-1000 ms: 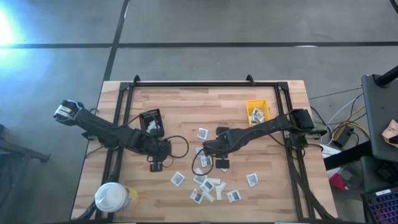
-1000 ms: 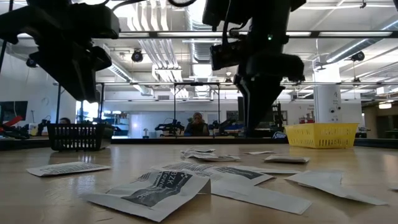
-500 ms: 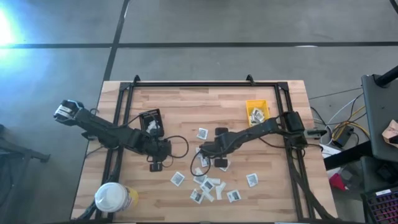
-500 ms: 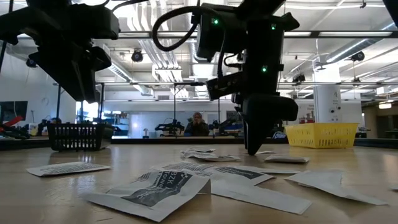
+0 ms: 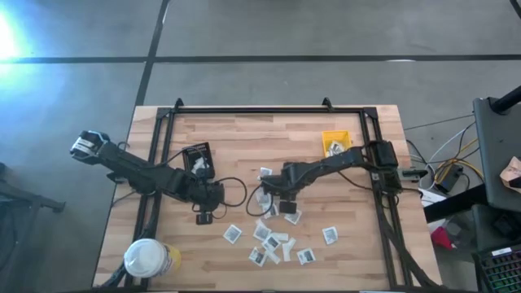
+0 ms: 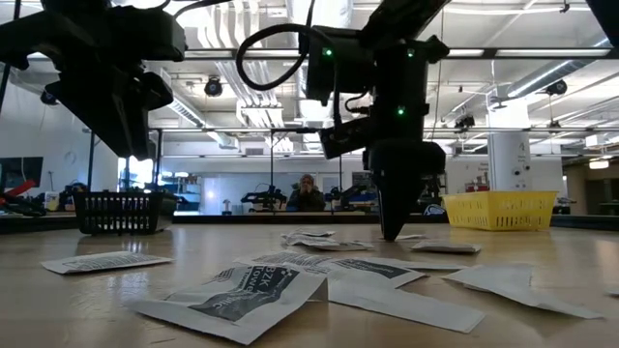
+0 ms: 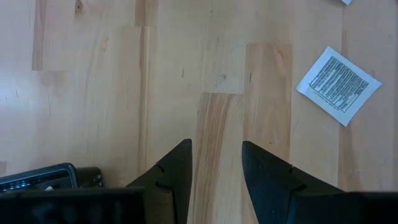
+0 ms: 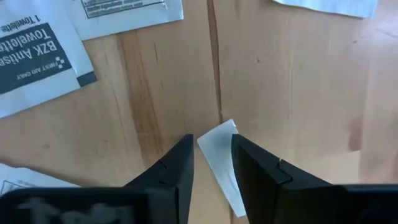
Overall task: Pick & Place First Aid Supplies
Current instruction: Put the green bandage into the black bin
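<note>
The first aid supplies (image 5: 273, 244) lie flat on the wooden table, mostly as loose white packets near its middle and front. My right gripper (image 8: 213, 168) points down at the table's middle (image 5: 273, 198), low over the wood (image 6: 392, 230). It is open, with its fingers on either side of one end of a narrow white strip packet (image 8: 219, 149). To the left, my left gripper (image 7: 214, 168) hangs open over bare wood (image 5: 203, 216). One square packet (image 7: 339, 78) lies ahead of it. My right gripper comes from above with one finger (image 8: 180, 171) on each side of the strip's end (image 8: 217, 138), which lies flat on the table. I cannot tell whether the fingers touch it.
A small yellow bin (image 5: 335, 145) holding a few packets stands at the far right. A black tray (image 5: 198, 157) with packets sits at the far left. A round white-lidded tub (image 5: 151, 259) stands at the near left corner. Printed towelette packets (image 8: 37, 56) lie close around my right gripper.
My right gripper has come down from above the packets until its fingertips are at the table's surface, shifting a little toward the table's far side. The left arm has kept still.
</note>
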You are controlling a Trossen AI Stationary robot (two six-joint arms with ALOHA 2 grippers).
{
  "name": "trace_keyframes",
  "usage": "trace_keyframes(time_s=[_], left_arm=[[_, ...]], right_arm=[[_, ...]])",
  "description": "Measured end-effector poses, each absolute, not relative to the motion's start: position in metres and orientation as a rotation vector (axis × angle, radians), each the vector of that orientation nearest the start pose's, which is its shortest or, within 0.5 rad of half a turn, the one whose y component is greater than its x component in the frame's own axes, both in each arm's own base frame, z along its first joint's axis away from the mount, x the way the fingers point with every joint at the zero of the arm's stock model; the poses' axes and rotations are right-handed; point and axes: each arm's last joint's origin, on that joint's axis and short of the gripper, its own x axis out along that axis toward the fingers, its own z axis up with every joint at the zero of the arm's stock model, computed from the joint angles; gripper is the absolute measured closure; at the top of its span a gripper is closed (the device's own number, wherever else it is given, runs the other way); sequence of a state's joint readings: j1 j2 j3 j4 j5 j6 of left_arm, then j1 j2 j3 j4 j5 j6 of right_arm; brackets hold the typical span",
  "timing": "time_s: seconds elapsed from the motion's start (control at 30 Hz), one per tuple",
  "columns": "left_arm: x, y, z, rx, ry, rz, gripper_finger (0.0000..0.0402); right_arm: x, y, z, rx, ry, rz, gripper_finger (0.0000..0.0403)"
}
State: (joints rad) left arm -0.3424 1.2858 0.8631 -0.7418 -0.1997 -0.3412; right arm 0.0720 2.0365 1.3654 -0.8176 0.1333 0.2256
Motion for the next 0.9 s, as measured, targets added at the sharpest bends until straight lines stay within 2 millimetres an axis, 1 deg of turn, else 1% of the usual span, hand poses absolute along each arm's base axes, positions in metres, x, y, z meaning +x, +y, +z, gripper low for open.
trace_keyframes(time_s=[0.13, 0.33, 0.47, 0.7, 0.83, 0.9], left_arm=[[0.220, -0.073, 0.223, 0.008, 1.123, 0.066, 0.0268], [0.220, -0.073, 0.223, 0.008, 1.123, 0.065, 0.0268], [0.220, -0.073, 0.223, 0.008, 1.124, 0.065, 0.0268], [0.220, -0.073, 0.223, 0.007, 1.124, 0.066, 0.0268], [0.220, -0.073, 0.223, 0.006, 1.123, 0.067, 0.0268], [0.220, -0.073, 0.223, 0.006, 1.123, 0.067, 0.0268]], right_arm=[[0.375, 0.017, 0.136, 0.077, 1.464, -0.197, 0.0319], [0.374, 0.016, 0.134, 0.092, 1.463, -0.209, 0.0364], [0.373, 0.016, 0.133, 0.090, 1.466, -0.214, 0.0384], [0.373, 0.016, 0.135, 0.091, 1.464, -0.215, 0.0392], [0.369, 0.018, 0.144, 0.090, 1.459, -0.197, 0.0392], [0.366, 0.019, 0.153, 0.093, 1.438, -0.185, 0.0393]])
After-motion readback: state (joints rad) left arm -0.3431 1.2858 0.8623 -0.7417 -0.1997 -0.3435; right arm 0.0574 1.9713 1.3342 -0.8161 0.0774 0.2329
